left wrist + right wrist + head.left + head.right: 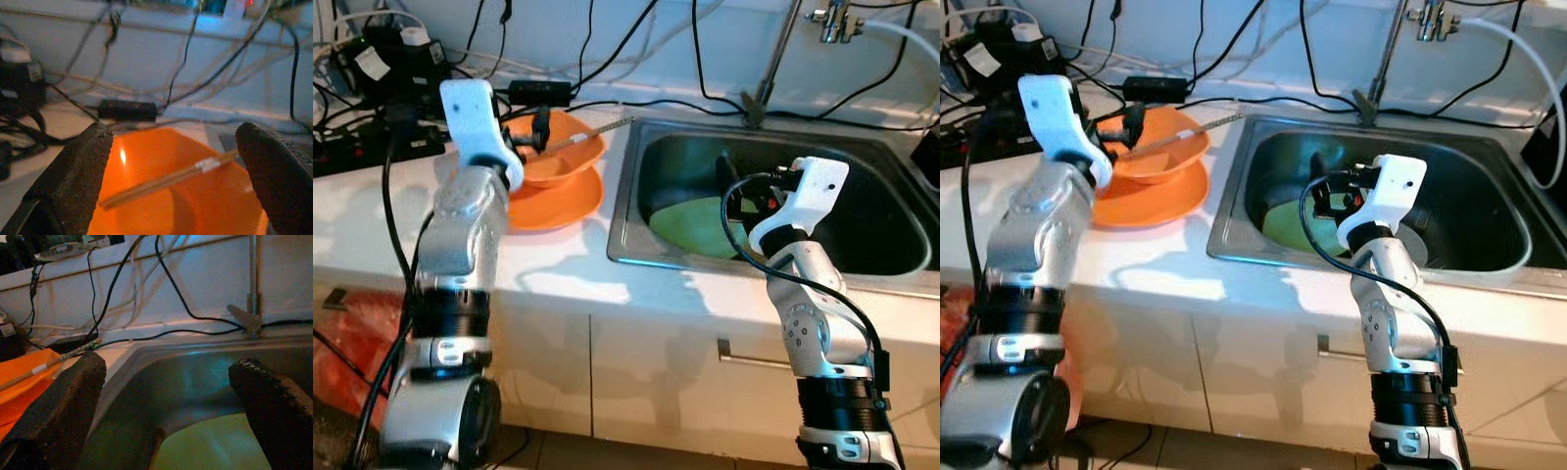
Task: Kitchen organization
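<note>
An orange bowl (566,149) sits on an orange plate (558,204) on the white counter, left of the sink (628,211). A pair of wooden chopsticks (599,131) lies across the bowl, with the handle ends pointing toward the sink. My left gripper (534,132) hovers at the bowl's left rim, open, with the chopsticks (166,180) lying between and beyond its fingers (83,166). A green plate (690,225) lies flat in the sink basin. My right gripper (732,184) hangs open over the basin above the green plate (220,445), holding nothing.
A faucet pipe (773,59) rises behind the sink. Black cables, a power adapter (540,91) and power strips (372,64) crowd the counter's back left. A red bag (352,343) lies on the floor at the left. White cabinet fronts (656,372) run below the counter.
</note>
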